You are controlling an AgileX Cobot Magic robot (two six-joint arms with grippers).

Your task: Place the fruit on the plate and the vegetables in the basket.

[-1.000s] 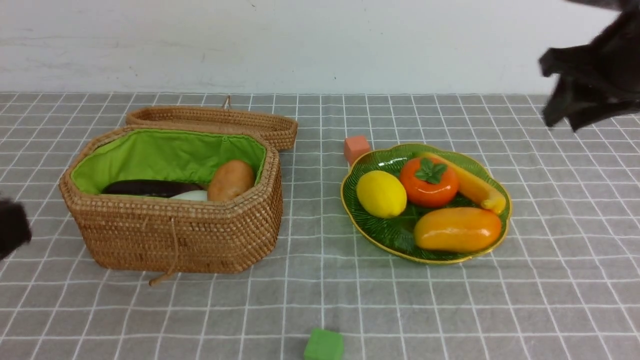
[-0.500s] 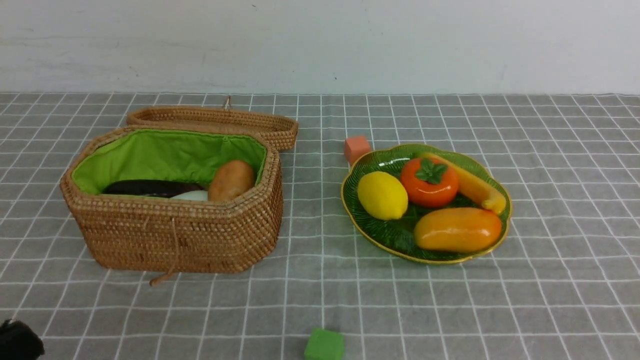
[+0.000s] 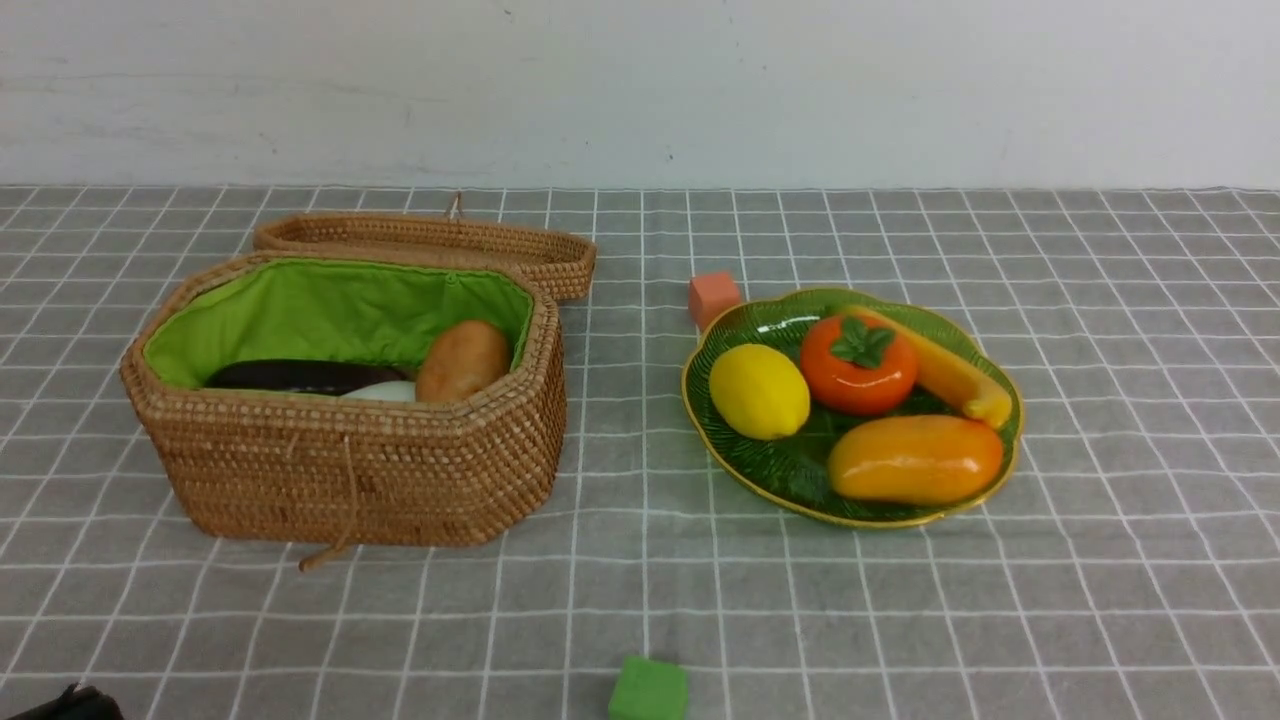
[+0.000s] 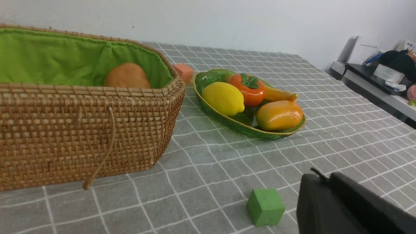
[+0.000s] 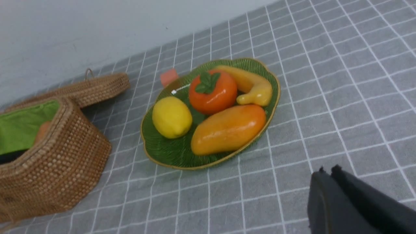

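The green leaf-shaped plate (image 3: pixel 790 470) holds a lemon (image 3: pixel 760 391), a persimmon (image 3: pixel 858 365), a banana (image 3: pixel 945 377) and a mango (image 3: pixel 915 458). The open wicker basket (image 3: pixel 350 460) on the left holds a purple eggplant (image 3: pixel 295 375), a white radish (image 3: pixel 385 392) and a brown potato (image 3: pixel 462 360). My left gripper (image 4: pixel 320 177) is shut and empty near the table's front, its tip just showing at the front view's lower left corner (image 3: pixel 65 702). My right gripper (image 5: pixel 326 172) is shut and empty, on the near side of the plate (image 5: pixel 169 156); it is outside the front view.
The basket's lid (image 3: pixel 430 245) lies open behind it. A small orange cube (image 3: pixel 713 297) sits just behind the plate's left rim. A small green cube (image 3: pixel 648 690) rests at the table's front edge, close to my left gripper (image 4: pixel 266 207). A cluttered shelf (image 4: pixel 380 78) stands beyond the table.
Both arms have drawn back: the right arm left the front view's upper right, and the left arm dropped from the left edge to the bottom corner. The lemon shifted slightly left.
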